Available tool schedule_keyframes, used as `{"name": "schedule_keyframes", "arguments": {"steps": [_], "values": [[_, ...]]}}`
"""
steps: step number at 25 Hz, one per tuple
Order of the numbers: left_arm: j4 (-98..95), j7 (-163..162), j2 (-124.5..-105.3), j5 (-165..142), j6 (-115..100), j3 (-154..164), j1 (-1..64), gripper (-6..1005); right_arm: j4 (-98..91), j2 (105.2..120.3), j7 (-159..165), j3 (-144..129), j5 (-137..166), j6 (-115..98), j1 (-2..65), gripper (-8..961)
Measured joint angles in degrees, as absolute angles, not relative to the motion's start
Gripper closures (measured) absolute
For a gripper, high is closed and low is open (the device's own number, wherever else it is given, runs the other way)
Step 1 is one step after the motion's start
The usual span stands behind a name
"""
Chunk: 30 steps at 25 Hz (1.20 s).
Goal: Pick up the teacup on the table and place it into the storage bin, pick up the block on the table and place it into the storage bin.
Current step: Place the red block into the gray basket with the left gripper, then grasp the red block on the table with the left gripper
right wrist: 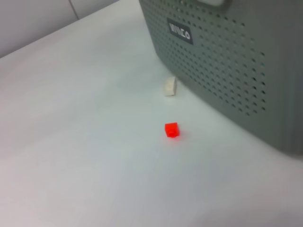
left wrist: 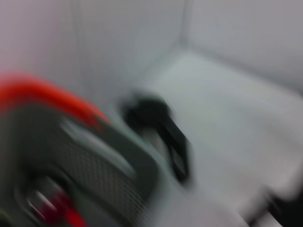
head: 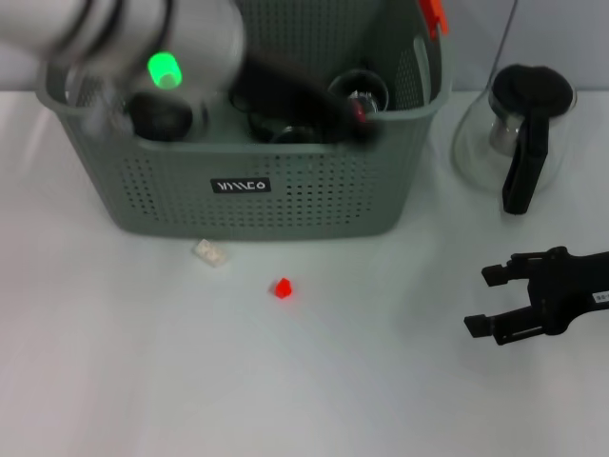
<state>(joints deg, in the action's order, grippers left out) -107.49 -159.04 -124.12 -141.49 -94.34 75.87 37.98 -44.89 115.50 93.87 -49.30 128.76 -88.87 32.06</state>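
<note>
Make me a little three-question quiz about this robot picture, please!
1. True or false: the red block lies inside the storage bin.
2. Which thing is nearest the red block: (a) the white block, (b) the glass carafe, (c) the right gripper?
3. Where is the left arm?

Key:
1. False: it lies on the table, in front of the bin.
2. (a).
3. Over the bin, with its gripper above the front rim; its jaws cannot be seen.
</note>
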Motion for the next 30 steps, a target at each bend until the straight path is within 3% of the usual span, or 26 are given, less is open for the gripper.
{"name": "schedule_keyframes", "arguments": {"steps": [4, 8, 11, 14, 21, 25, 30], "values": [[-100.29, -155.94, -123.16, -146.09, -86.48, 66.82, 44.55, 527, -44.54, 115.44, 93.67, -48.95, 128.77, -88.87, 31.70, 6], [-86.90, -155.92, -120.64, -151.89, -75.37, 65.52, 51.05, 526, -44.48, 115.78, 93.76, -49.01, 128.76, -88.91, 31.69, 7], [-80.65, -156.00, -119.90, -154.25, -71.49, 64.97, 54.09, 526, -44.47, 115.93, 93.99, -49.22, 128.76, -89.04, 31.89, 7], [-80.59, -155.99, -120.06, -155.04, -70.23, 64.78, 54.70, 419, -44.47, 115.96, 93.97, -49.27, 128.76, -88.93, 31.98, 7], [-99.49, -148.81, -122.10, -144.53, -82.80, 65.58, 47.64, 127, -44.47, 115.82, 93.72, -48.94, 128.77, -88.70, 32.04, 7], [-110.30, -138.53, -124.22, -134.60, -96.19, 68.36, 39.69, 63, -44.47, 115.68, 94.18, -48.95, 128.75, -88.07, 32.24, 7], [-110.96, -137.45, -124.37, -126.13, -103.43, 75.36, 30.79, 48, -44.45, 115.66, 94.53, -48.95, 128.67, -87.24, 32.36, 7]]}}
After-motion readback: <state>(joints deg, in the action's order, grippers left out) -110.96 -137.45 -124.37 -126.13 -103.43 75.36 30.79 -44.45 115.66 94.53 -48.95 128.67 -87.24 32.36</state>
